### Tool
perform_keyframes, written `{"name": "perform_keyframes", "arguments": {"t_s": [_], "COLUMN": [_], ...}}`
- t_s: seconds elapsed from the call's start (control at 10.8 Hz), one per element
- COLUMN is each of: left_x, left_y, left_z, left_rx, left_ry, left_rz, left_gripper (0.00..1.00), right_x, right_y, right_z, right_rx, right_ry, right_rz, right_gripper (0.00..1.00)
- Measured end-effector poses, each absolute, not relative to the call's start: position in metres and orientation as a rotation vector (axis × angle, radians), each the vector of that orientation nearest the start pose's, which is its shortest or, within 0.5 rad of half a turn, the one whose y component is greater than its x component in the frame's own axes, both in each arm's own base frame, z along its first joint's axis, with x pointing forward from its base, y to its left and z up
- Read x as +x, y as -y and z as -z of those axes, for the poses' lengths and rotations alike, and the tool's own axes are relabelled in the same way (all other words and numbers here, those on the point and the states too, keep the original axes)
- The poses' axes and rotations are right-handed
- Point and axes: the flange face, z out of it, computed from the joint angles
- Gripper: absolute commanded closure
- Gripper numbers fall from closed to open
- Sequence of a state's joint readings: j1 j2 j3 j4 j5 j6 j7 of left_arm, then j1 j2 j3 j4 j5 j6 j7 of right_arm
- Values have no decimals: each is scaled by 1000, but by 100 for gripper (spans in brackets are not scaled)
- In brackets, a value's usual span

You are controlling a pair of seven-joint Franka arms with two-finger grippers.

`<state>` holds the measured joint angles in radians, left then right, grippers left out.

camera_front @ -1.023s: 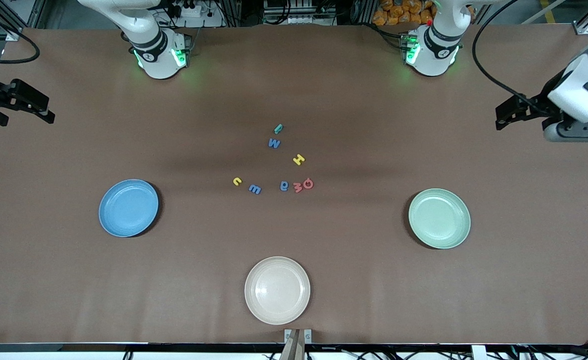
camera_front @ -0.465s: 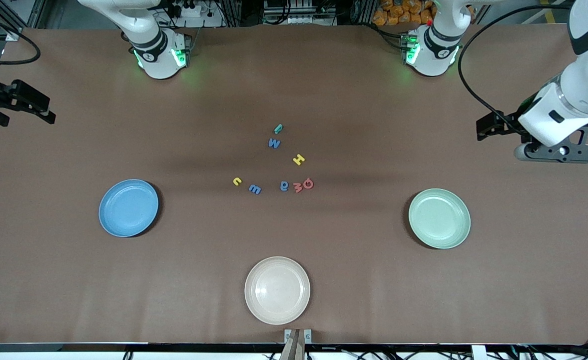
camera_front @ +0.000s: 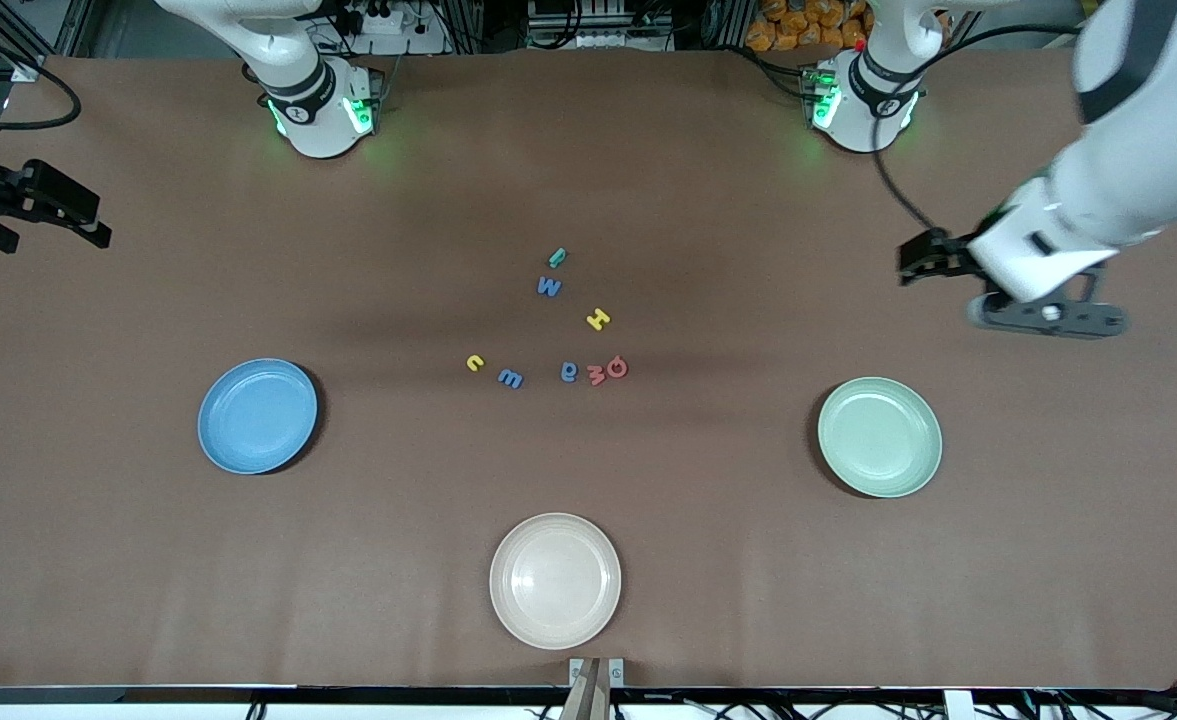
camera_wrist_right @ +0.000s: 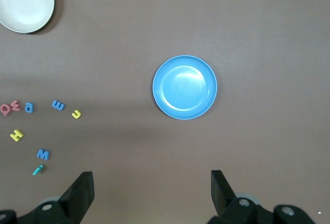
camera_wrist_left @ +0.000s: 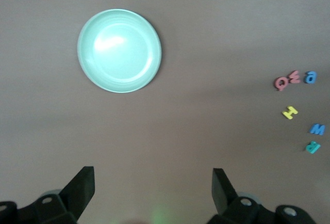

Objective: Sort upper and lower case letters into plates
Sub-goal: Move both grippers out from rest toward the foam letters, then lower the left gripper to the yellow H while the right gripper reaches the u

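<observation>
Several small letters lie loose mid-table: a teal one [camera_front: 557, 257], a blue W shape [camera_front: 549, 287], a yellow H [camera_front: 598, 319], a yellow c [camera_front: 475, 362], a blue m [camera_front: 510, 378], a blue a [camera_front: 569, 372] and two touching red ones [camera_front: 607, 371]. The blue plate [camera_front: 257, 415] lies toward the right arm's end, the pale green plate [camera_front: 879, 436] toward the left arm's end; both hold nothing. My left gripper [camera_front: 920, 260] hangs open over bare table near the green plate [camera_wrist_left: 119, 50]. My right gripper [camera_front: 100, 225] waits open at its table end, with the blue plate [camera_wrist_right: 184, 87] in its view.
A cream-beige plate [camera_front: 555, 580] with nothing in it sits nearest the front camera, in line with the letters. Brown paper covers the whole table [camera_front: 708, 520]. The arm bases [camera_front: 320, 105] stand along the edge farthest from the camera.
My left arm has swung in from its table end toward the middle, its open gripper now nearer the green plate. The right arm and the letters have not moved.
</observation>
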<state>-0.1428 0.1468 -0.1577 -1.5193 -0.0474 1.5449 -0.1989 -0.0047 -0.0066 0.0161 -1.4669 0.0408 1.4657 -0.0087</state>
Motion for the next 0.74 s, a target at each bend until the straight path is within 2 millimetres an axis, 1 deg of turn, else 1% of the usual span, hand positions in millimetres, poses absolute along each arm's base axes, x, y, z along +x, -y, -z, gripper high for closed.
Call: {"name": "perform_keyframes", "arguments": {"t_s": [0.09, 0.19, 0.46, 0.56, 0.74], "left_x": [563, 561, 559, 558, 555], "left_y": [198, 216, 253, 271, 319], "left_z": [-556, -550, -534, -525, -490], "left_rx": [-3167, -3166, -3169, -3173, -3179], "left_ry": [-137, -130, -70, -58, -100], "left_rz": [-213, -213, -198, -187, -186], "left_gripper": [0, 0, 0, 0, 0], "right_x": [542, 542, 542, 542, 547], "right_y": [-11, -11, -11, -11, -13], "right_z": [-666, -663, -660, -658, -648], "right_rx": [-3101, -3101, -3101, -3101, -3101], "right_ry": [37, 37, 37, 37, 22], "right_rz": [2, -5, -14, -21, -15], "right_gripper": [0, 0, 0, 0, 0]}}
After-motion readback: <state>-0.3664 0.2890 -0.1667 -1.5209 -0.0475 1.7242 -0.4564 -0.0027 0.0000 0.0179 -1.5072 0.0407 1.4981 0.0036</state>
